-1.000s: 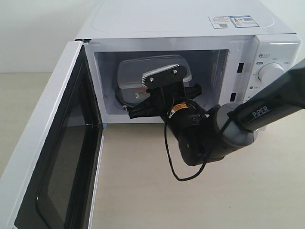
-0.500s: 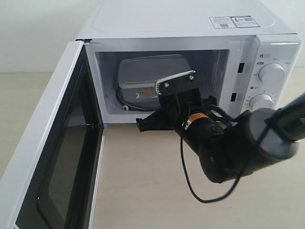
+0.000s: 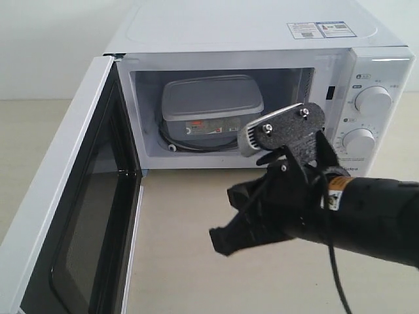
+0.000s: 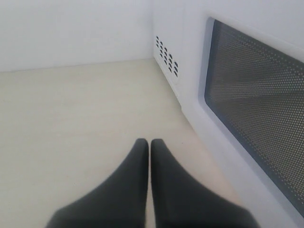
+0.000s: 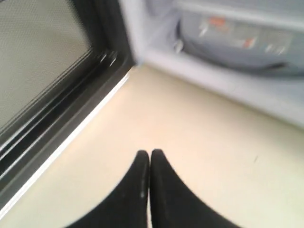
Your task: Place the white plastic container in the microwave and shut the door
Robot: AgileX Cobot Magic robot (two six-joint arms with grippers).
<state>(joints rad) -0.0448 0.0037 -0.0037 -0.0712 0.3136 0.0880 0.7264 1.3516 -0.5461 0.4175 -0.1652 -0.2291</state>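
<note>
The white plastic container rests inside the microwave on the turntable, toward the left of the cavity; its labelled side shows blurred in the right wrist view. The door stands wide open at the left, dark window facing inward. My right gripper is shut and empty, outside the cavity over the table in front of the microwave. Its black fingertips press together. My left gripper is shut with nothing held, beside the door's outer face, and does not show in the exterior view.
Two round dials sit on the microwave's right panel. The beige table stretches in front of the cavity. The door's black inner frame lies close to my right gripper. A white wall stands behind.
My right arm has pulled back out of the cavity, moving slightly up and toward the camera, leaving the container inside. The door has not moved.
</note>
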